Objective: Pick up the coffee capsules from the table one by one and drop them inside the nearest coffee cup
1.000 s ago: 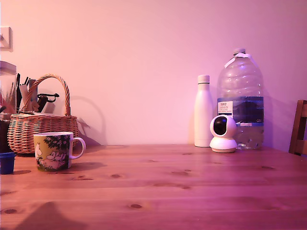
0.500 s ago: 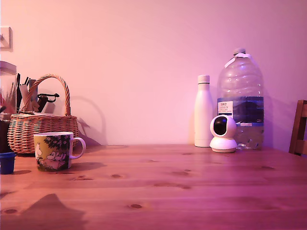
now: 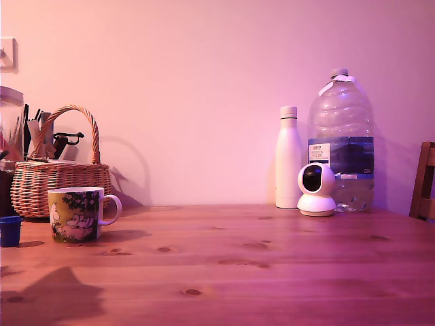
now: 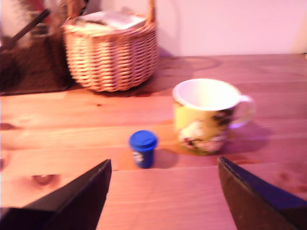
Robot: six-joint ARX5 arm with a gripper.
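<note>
Jaws spread wide, nothing between them, per wrist view: gripper [image 4: 163, 191] with two dark fingers [image 4: 79, 196] low in frame, hovering over table [image 4: 158, 201]. Coffee capsule [image 4: 143, 148] upright on the wood, just ahead of the gap between jaws, nearer the one finger, rim up, not touched. Coffee cup [image 4: 206, 117] further ahead and off toward the other finger, near capsule but apart from it, mouth up w/ nothing visible inside, handle pointing away from capsule. Wicker basket [image 4: 112, 52] well beyond both, by the wall; view blurred.

Exterior view: no gripper or arm visible. Capsule [image 3: 9, 231] at exterior view's left edge, partly cut off. Cup [image 3: 76, 214] just to its right, basket [image 3: 58, 173] behind. White bottle [image 3: 288, 159], big water jug [image 3: 340, 139], small white camera [image 3: 317, 190] far off at exterior view's right.
</note>
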